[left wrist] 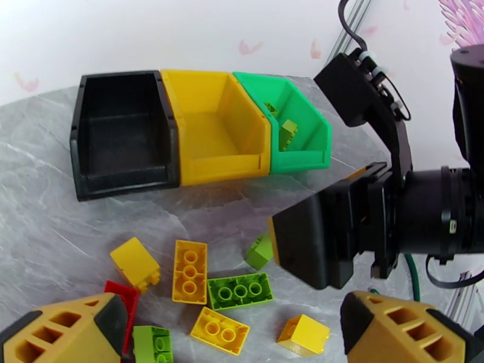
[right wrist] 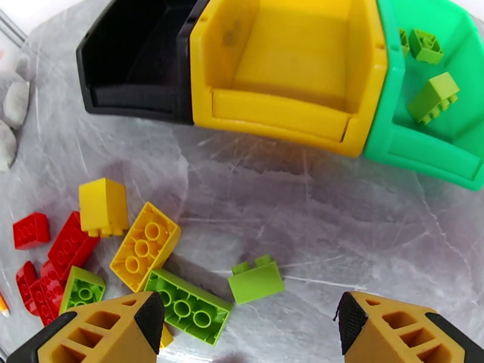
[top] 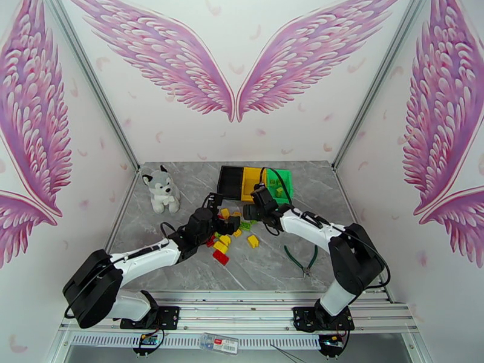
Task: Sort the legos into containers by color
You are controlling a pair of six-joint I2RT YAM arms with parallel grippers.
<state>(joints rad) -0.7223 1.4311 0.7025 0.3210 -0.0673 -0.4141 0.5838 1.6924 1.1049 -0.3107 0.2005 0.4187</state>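
Note:
The containers stand joined in a row at the back: a black bin (right wrist: 133,98), a yellow bin (right wrist: 278,113) and a green bin (right wrist: 423,155). Three green legos (right wrist: 432,97) lie in the green bin. In front of the bins, loose legos are scattered: a small green brick (right wrist: 256,279), a long green brick (right wrist: 187,305), a long yellow brick (right wrist: 145,246), a yellow block (right wrist: 104,207) and red bricks (right wrist: 72,246). My right gripper (right wrist: 251,328) hangs open just short of the small green brick, holding nothing. My left gripper (left wrist: 236,340) is open above the pile, over a yellow brick (left wrist: 219,330).
A husky plush toy (top: 160,189) sits at the back left of the grey marble table (top: 181,261). Green-handled pliers (top: 302,258) lie to the right, near the right arm. The two wrists are close together above the pile, the right gripper's body (left wrist: 327,237) just ahead of my left fingers.

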